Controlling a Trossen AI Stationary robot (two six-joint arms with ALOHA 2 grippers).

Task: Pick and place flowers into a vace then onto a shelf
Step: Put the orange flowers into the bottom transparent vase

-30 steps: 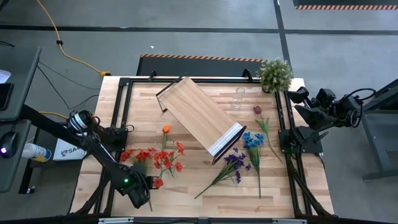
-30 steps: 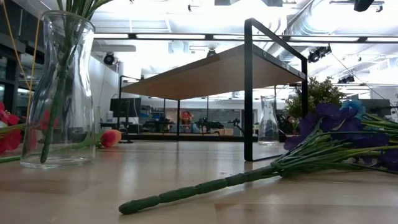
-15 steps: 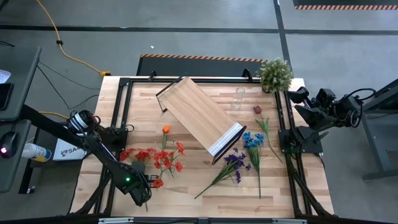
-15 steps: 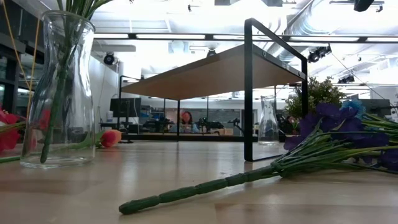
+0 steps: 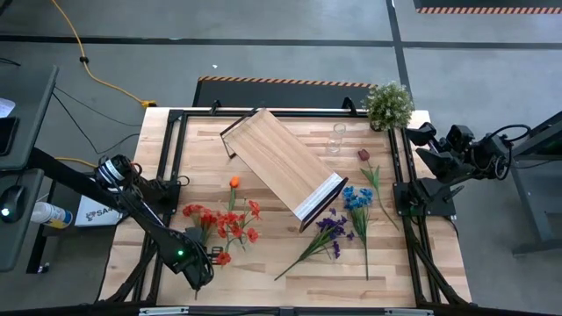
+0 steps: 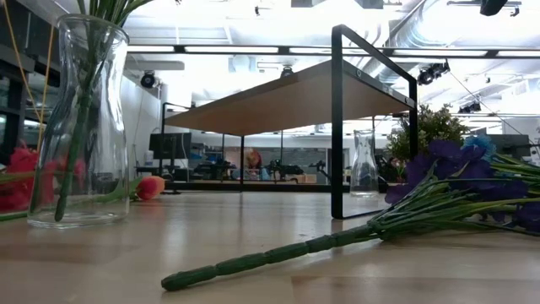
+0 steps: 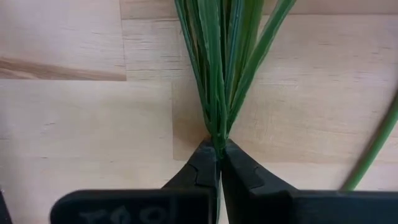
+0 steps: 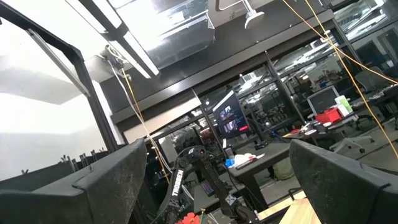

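A bunch of red flowers [image 5: 204,217] lies at the table's front left, its thin green stalks [image 7: 217,74] running toward the near edge. My left gripper [image 5: 198,270] is shut on those stalks. More red blooms [image 5: 241,224] and an orange flower [image 5: 234,183] are beside them. In the low view a glass vase [image 6: 78,127] stands upright with green stalks in it. Blue flowers [image 5: 357,200] and purple flowers [image 5: 332,230] lie flat at the front right. The shelf [image 5: 285,167] stands slantwise mid-table on its dark frame. My right gripper [image 8: 217,186] waits open beyond the table's right edge. My left gripper pinches several green stalks of the red bunch, where they come together [image 7: 217,138], between its two fingertips [image 7: 202,163]. The fingers point almost straight down. The stalks fan out ahead of the fingertips over the wood.
A small clear vase [image 5: 337,139] and a maroon bloom [image 5: 363,155] sit behind the shelf's white-edged end. A bushy potted plant [image 5: 388,104] stands at the far right corner. The purple bunch's long stalk [image 6: 278,253] lies across the near middle of the table.
My left gripper has drawn slightly toward the table's left near the front edge. The red bunch's blooms have swung toward the table's right.
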